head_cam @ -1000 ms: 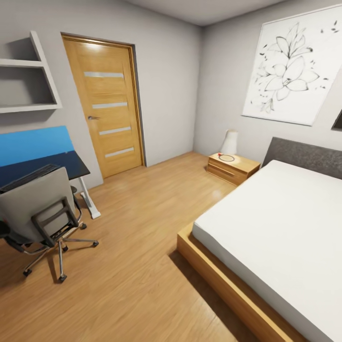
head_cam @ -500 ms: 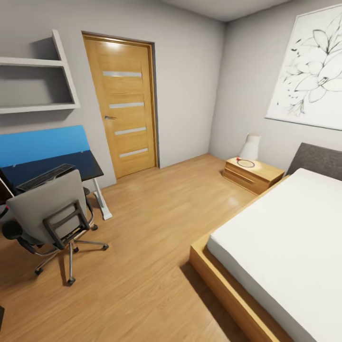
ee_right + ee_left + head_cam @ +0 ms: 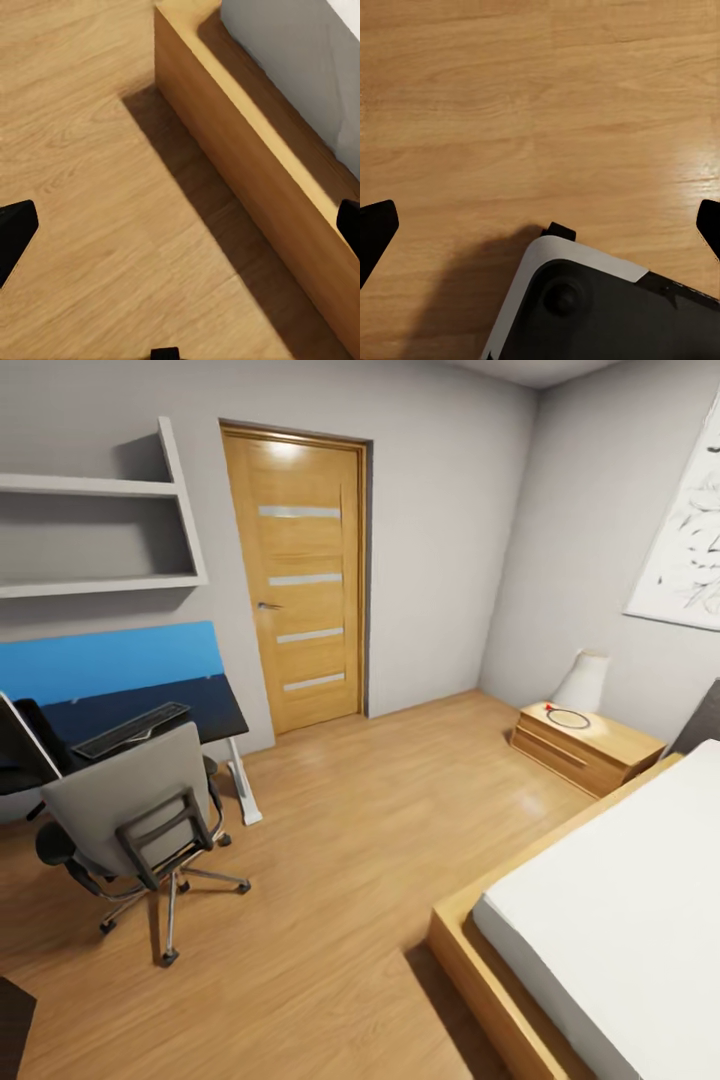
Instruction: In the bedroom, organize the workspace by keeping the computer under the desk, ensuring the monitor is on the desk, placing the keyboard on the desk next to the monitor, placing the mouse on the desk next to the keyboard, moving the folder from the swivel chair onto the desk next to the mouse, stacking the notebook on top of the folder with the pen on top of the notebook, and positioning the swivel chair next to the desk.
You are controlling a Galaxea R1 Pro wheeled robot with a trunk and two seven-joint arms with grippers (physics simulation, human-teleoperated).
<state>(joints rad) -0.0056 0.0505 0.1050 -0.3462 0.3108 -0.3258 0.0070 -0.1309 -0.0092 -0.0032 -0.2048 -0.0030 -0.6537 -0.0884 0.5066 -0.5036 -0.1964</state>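
Observation:
The desk [image 3: 215, 705], a black top with a bright blue back panel, stands against the left wall in the head view. The dark keyboard [image 3: 130, 728] lies on it. At the picture's left edge a tilted black panel with a pale rim, apparently the monitor [image 3: 22, 745], sits at the desk. The swivel chair [image 3: 135, 805] stands in front of the desk with its grey back towards me, hiding its seat and any folder. My left gripper [image 3: 544, 225] is open over the wood floor. My right gripper [image 3: 184, 225] is open above the floor beside the bed frame.
A wooden door [image 3: 300, 575] is in the far wall and grey wall shelves [image 3: 100, 540] hang above the desk. A bed [image 3: 620, 920] on a wooden frame fills the right, with a nightstand [image 3: 585, 745] and lamp [image 3: 582, 680] beyond. Open wood floor [image 3: 370, 830] lies between.
The whole head view has swung left, so the camera moved. The desk, keyboard and chair now show further in from the left edge, and the monitor's edge has come into view.

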